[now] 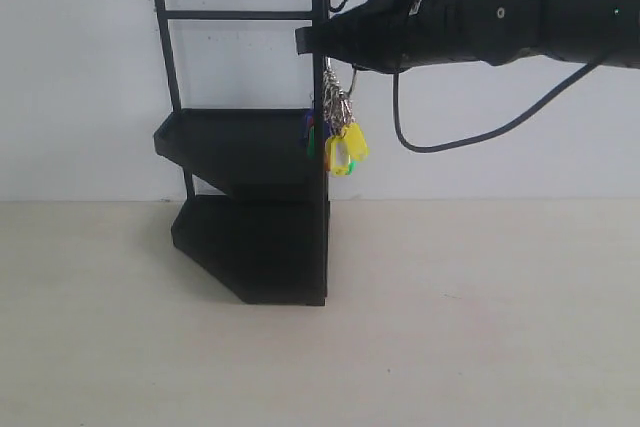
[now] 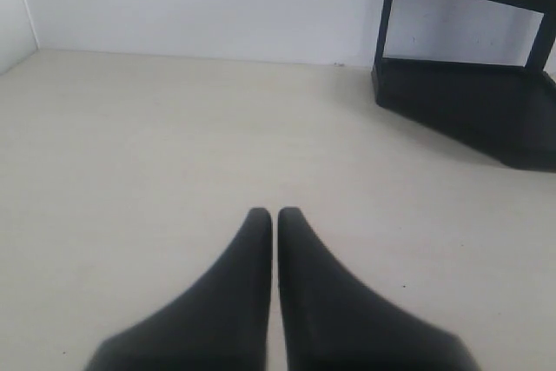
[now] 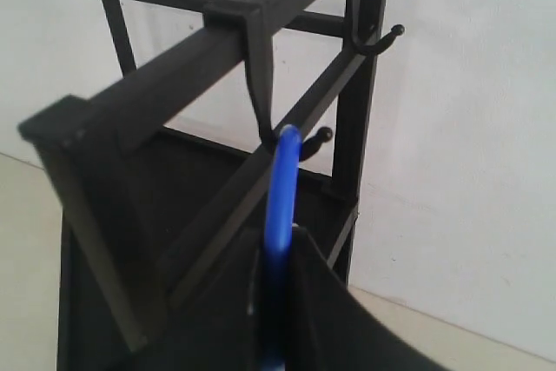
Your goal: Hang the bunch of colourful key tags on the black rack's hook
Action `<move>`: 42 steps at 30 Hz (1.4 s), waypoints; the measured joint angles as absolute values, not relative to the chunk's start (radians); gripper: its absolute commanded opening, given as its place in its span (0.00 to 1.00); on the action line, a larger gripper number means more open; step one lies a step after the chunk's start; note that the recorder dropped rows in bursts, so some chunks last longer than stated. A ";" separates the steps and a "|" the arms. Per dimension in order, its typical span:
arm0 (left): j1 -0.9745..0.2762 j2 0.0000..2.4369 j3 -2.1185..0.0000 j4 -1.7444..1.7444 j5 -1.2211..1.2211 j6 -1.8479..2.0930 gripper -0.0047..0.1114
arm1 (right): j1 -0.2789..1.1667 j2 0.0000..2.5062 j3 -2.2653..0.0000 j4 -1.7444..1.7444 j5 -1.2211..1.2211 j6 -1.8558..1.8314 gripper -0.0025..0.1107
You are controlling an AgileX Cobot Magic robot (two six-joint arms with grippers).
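The black rack (image 1: 250, 147) stands against the white wall. High at its right post, my right gripper (image 1: 305, 41) is shut on the colourful key tag bunch (image 1: 342, 142), whose chains and yellow and green tags dangle below the arm. In the right wrist view a blue tag (image 3: 282, 184) sticks up from between the shut fingers of the right gripper (image 3: 282, 254). Its tip is right beside the lower side hook (image 3: 318, 138); the upper hook (image 3: 380, 41) stands free above. My left gripper (image 2: 274, 215) is shut on nothing, low over the table, and does not show in the exterior view.
The rack's lower tray (image 2: 469, 102) lies ahead and to the right of the left gripper. A black cable (image 1: 440, 142) loops down from the right arm. The pale table (image 1: 480, 327) stretches in front of the rack and the white wall (image 1: 500, 147) closes the back.
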State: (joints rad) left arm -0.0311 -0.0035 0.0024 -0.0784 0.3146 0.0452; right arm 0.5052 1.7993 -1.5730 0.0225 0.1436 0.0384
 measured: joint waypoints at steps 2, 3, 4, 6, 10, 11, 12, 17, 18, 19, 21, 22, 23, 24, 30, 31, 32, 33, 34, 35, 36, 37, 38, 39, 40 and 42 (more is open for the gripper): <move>-0.031 -0.004 0.002 -0.078 0.315 0.045 0.08 | 0.505 1.799 -1.575 0.023 0.151 0.038 0.10; -0.031 -0.004 0.002 -0.078 0.315 0.045 0.08 | 0.505 1.799 -1.575 0.021 0.151 0.040 0.18; -0.031 -0.004 0.002 -0.078 0.315 0.045 0.08 | 0.507 1.799 -1.576 0.019 0.153 0.040 0.28; -0.031 -0.004 0.002 -0.078 0.315 0.045 0.08 | 0.507 1.799 -1.578 0.019 0.165 0.040 0.37; -0.031 -0.004 0.002 -0.078 0.315 0.045 0.08 | 0.507 1.775 -1.580 0.016 0.191 0.074 0.24; -0.031 -0.004 0.002 -0.078 0.315 0.045 0.08 | 0.507 1.766 -1.580 0.016 0.202 0.080 0.19; -0.031 -0.004 0.002 -0.078 0.315 0.045 0.08 | 0.507 1.752 -1.580 0.016 0.219 0.086 0.15; -0.031 -0.004 0.002 -0.078 0.315 0.045 0.08 | 0.507 1.674 -1.580 0.000 0.355 0.090 0.02; -0.031 -0.004 0.002 -0.078 0.315 0.045 0.08 | 0.507 1.657 -1.580 -0.006 0.395 0.090 0.02; -0.031 -0.004 0.002 -0.078 0.315 0.045 0.08 | 0.507 1.639 -1.580 -0.020 0.435 0.090 0.02; -0.031 -0.004 0.002 -0.078 0.315 0.045 0.08 | 0.507 1.606 -1.580 -0.058 0.505 0.090 0.02; -0.031 -0.004 0.002 -0.078 0.315 0.045 0.08 | 0.507 1.586 -1.580 -0.081 0.543 0.090 0.02; -0.031 -0.004 0.002 -0.078 0.315 0.045 0.08 | 0.507 1.569 -1.580 -0.098 0.570 0.090 0.02; -0.031 -0.004 0.002 -0.078 0.315 0.045 0.08 | 0.507 1.543 -1.580 -0.117 0.599 0.090 0.02; -0.031 -0.004 0.002 -0.078 0.315 0.045 0.08 | 0.507 1.365 -1.461 -0.208 0.661 0.103 0.02; -0.031 -0.004 0.002 -0.078 0.315 0.045 0.08 | 0.507 1.324 -1.422 -0.226 0.659 0.115 0.02; -0.031 -0.004 0.002 -0.078 0.315 0.045 0.08 | 0.507 1.283 -1.377 -0.248 0.655 0.130 0.02; -0.031 -0.004 0.002 -0.078 0.315 0.045 0.08 | 0.507 1.249 -1.337 -0.266 0.646 0.143 0.02; -0.031 -0.004 0.002 -0.078 0.315 0.045 0.08 | 0.507 1.206 -1.286 -0.287 0.636 0.159 0.02; -0.031 -0.004 0.002 -0.078 0.315 0.045 0.08 | 0.507 1.164 -1.233 -0.301 0.626 0.173 0.02; -0.031 -0.004 0.002 -0.078 0.315 0.045 0.08 | 0.507 1.125 -1.192 -0.306 0.622 0.189 0.02; -0.031 -0.004 0.002 -0.078 0.315 0.045 0.08 | 0.507 1.088 -1.144 -0.307 0.620 0.212 0.02; -0.031 -0.004 0.002 -0.078 0.315 0.045 0.08 | 0.507 1.056 -1.101 -0.304 0.620 0.239 0.02; -0.031 -0.004 0.002 -0.078 0.315 0.045 0.08 | 0.507 1.032 -1.071 -0.299 0.622 0.264 0.02; -0.031 -0.004 0.002 -0.078 0.315 0.045 0.08 | 0.507 1.006 -1.040 -0.297 0.625 0.287 0.02; -0.031 -0.004 0.002 -0.078 0.315 0.045 0.08 | 0.507 0.965 -0.996 -0.293 0.626 0.314 0.02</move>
State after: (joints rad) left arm -0.0311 -0.0035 0.0024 -0.0784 0.3146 0.0452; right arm 0.5070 0.9649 -0.9958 -0.2928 0.6264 0.3144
